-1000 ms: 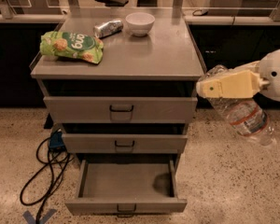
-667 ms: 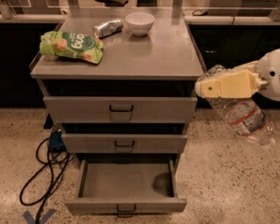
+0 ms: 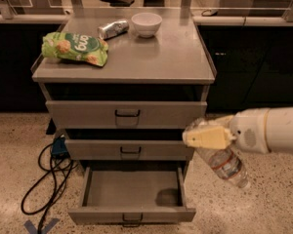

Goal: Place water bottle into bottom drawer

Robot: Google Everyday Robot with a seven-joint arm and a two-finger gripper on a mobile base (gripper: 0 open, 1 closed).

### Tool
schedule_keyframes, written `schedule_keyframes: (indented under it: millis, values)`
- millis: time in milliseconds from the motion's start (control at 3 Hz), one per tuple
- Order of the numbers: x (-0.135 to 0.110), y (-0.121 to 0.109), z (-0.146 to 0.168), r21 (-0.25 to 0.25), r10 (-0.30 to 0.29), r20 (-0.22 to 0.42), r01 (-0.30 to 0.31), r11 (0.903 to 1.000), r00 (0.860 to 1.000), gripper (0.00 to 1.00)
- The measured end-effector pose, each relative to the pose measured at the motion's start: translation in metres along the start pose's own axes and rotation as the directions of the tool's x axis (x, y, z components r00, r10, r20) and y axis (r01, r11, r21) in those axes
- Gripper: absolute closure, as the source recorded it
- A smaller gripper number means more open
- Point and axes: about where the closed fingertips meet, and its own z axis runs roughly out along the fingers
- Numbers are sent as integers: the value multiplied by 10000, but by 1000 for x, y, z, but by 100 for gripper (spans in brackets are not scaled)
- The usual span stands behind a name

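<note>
Claw (image 3: 194, 134) with water bottle (image 3: 227, 165) beside middle drawer's (image 3: 112, 149) right end

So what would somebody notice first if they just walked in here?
Probably the white robot arm reaching in from the right, its tool gripping a clear water bottle in the air beside the grey cabinet. Next, the bottom drawer, pulled wide open near the floor. Then the bright green snack bag on the cabinet top, with a white bowl and a silver can behind it.
</note>
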Motion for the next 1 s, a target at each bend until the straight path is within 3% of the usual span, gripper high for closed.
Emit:
schedule_keyframes:
  millis: [333,667,1000]
  values:
    - [72,8,75,235,-50,-1564,88,9997,9877,100]
    - [109,2,85,755,278,-1983,-130,9971,9797,100]
    - [109,2,85,754,277,-1972,-130,9971,9800,100]
